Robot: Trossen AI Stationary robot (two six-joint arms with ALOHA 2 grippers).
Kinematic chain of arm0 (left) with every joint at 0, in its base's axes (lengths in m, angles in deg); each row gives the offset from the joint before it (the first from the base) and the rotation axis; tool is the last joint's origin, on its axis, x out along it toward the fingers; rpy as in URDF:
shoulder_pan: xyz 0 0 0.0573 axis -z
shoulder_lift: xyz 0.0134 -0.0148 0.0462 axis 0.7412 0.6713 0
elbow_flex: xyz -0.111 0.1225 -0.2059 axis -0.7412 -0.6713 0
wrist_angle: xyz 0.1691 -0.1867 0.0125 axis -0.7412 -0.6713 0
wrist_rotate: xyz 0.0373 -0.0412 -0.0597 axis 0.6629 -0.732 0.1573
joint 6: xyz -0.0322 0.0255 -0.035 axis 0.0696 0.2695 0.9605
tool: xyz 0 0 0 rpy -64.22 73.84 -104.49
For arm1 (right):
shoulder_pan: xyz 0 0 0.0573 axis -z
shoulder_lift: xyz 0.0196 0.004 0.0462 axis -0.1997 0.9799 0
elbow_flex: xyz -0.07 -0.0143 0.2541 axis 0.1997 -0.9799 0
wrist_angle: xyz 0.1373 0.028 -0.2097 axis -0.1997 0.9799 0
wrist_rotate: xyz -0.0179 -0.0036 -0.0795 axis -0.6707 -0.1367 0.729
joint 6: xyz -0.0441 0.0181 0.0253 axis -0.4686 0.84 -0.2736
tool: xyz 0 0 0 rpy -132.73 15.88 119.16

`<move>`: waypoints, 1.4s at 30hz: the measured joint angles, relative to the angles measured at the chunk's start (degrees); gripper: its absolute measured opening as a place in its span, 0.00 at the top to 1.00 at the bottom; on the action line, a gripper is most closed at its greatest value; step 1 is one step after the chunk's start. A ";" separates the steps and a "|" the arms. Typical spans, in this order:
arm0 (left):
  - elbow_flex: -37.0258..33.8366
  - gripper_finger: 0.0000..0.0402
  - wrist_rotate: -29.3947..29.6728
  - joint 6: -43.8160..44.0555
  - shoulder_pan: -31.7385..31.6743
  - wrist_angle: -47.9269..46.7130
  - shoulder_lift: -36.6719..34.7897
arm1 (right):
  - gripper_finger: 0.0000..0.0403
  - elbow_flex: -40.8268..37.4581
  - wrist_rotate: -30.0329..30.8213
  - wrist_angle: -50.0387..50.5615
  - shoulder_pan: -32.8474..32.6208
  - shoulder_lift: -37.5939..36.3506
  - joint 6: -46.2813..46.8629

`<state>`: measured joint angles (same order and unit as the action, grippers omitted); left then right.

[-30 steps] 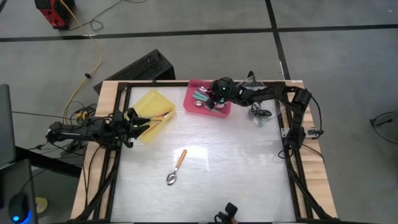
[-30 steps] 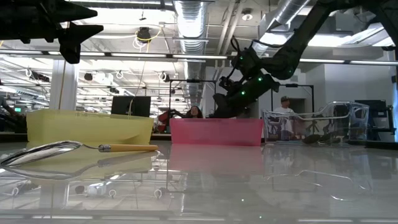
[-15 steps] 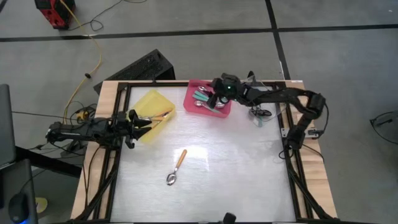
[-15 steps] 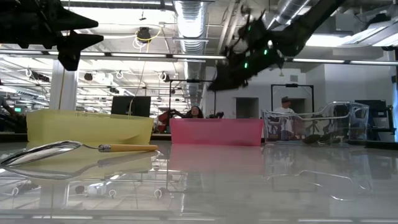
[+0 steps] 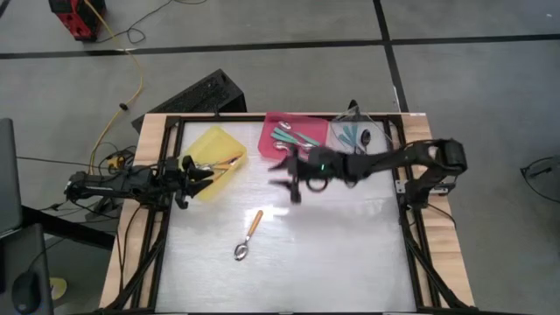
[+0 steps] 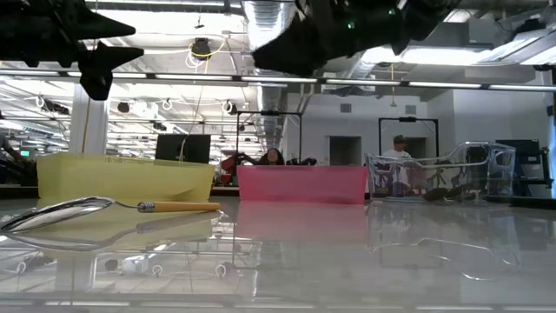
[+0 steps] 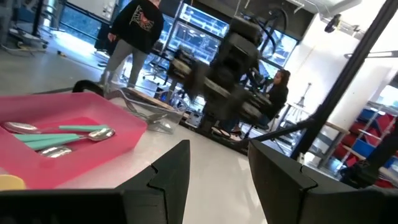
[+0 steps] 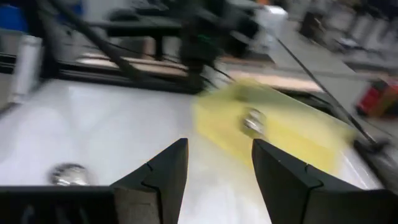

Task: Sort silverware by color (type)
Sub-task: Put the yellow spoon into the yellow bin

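Right gripper (image 5: 287,175) blurred — clear tray (image 5: 359,136) contents indistinct

No legible text, labels, brands or numbers anywhere; print on a person's dark top (image 7: 138,18) too blurred to read.

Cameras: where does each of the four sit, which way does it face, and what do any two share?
High: above the table, looking straight down; both arms, left hand at the yellow tray, right hand over mid-table.
Low: at tabletop height, looking level at the room; spoon near, arms overhead.
Left wrist: past its open fingers toward the pink tray.
Right wrist: past its open fingers toward the yellow tray.
Shared: high and low both show the spoon.
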<state>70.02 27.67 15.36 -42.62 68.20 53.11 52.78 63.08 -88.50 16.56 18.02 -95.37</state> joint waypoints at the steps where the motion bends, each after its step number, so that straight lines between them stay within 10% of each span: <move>1: 0.00 0.63 -0.44 0.33 0.00 0.00 0.00 | 0.50 0.00 -0.02 -1.99 -1.97 1.21 -0.02; 13: 0.00 0.63 -0.43 0.96 0.00 0.22 0.00 | 0.50 11.11 0.04 -12.34 -15.56 20.61 -0.20; 25: 0.00 0.63 -0.46 2.19 0.00 0.01 -0.01 | 0.49 36.44 -4.59 15.91 -17.33 35.20 -6.39; 42: 0.00 0.63 -0.35 2.07 0.00 -0.01 -0.01 | 0.46 40.33 -8.55 22.34 -18.64 36.42 -17.12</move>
<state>70.02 27.31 17.43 -42.62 68.19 53.09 93.10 54.53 -66.15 -2.08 54.44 -112.49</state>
